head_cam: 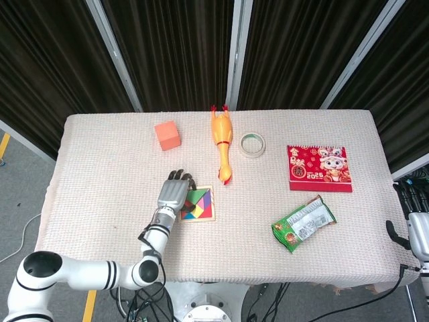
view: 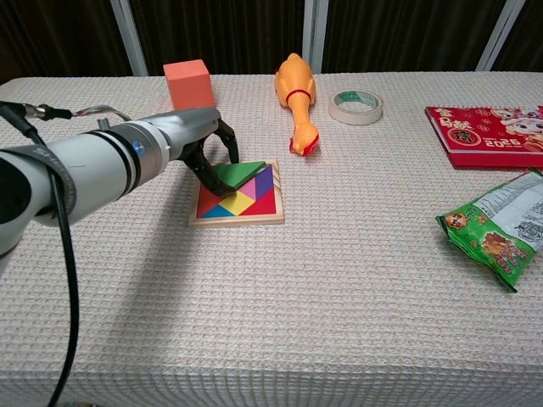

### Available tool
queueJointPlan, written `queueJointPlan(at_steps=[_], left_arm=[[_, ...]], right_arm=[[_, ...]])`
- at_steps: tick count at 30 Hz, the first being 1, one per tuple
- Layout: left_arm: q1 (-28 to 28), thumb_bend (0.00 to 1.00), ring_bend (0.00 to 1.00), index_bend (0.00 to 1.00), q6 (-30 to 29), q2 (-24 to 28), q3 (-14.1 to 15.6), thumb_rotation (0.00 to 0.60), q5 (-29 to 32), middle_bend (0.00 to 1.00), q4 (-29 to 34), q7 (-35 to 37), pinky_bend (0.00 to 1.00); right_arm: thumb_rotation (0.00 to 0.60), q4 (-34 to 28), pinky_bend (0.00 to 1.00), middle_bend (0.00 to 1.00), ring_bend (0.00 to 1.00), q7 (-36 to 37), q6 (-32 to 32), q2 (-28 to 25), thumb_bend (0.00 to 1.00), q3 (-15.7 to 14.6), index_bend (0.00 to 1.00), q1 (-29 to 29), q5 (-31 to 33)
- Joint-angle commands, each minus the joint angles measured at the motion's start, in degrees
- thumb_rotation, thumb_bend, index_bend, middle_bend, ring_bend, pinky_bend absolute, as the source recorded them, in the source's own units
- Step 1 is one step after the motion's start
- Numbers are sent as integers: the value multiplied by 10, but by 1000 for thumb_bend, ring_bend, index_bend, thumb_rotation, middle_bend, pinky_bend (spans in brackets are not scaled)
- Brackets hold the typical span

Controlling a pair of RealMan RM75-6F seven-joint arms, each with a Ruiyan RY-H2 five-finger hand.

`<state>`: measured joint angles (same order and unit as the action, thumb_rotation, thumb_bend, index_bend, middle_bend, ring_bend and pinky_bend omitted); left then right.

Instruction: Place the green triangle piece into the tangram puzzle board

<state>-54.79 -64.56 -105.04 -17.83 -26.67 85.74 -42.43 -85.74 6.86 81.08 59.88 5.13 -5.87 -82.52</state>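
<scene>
The wooden tangram board (view: 237,220) lies left of the table's middle with coloured pieces in it; the head view shows the board (head_cam: 199,219) too. The green triangle (view: 240,174) rests tilted over the board's far left corner, its left end under the dark fingertips (view: 206,173) of my left hand (view: 197,142), which holds it. In the head view the left hand (head_cam: 172,195) covers the board's left edge and the green triangle (head_cam: 196,196) peeks out beside it. My right hand (head_cam: 416,221) hangs beyond the table's right edge, fingers apart and holding nothing.
An orange cube (view: 188,82) stands behind the left hand. A yellow rubber chicken (view: 297,97) lies just right of the board's far side, with a tape roll (view: 356,107) beyond it. A red booklet (head_cam: 319,168) and a green snack bag (head_cam: 303,223) lie on the right.
</scene>
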Motion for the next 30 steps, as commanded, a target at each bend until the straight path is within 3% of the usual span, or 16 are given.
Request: queueJointPlan(at_steps=[1,4,19,30], left_arm=[[0,291,16,296,2,0,0,600,0,171,1,1,34],[0,290,16,252,3,1,2,600,-2,171,2,2,35],[2,291,16,231,-17,17,-1,600,-25,170,30,6,35],[0,291,7,213,-14,12,5,600,-7,156,-5,-9,31]], right_arm=[[600,0,0,0,0,0,-1,-1,319,0,0,0,0],[600,-1,0,0,0,0,-4,-1,319,0,0,0,3],[600,-5,0,0,0,-3,-3,-4,320,0,0,0,2],[600,-4,0,0,0,-3,-4,-5,330,0,0,2,7]])
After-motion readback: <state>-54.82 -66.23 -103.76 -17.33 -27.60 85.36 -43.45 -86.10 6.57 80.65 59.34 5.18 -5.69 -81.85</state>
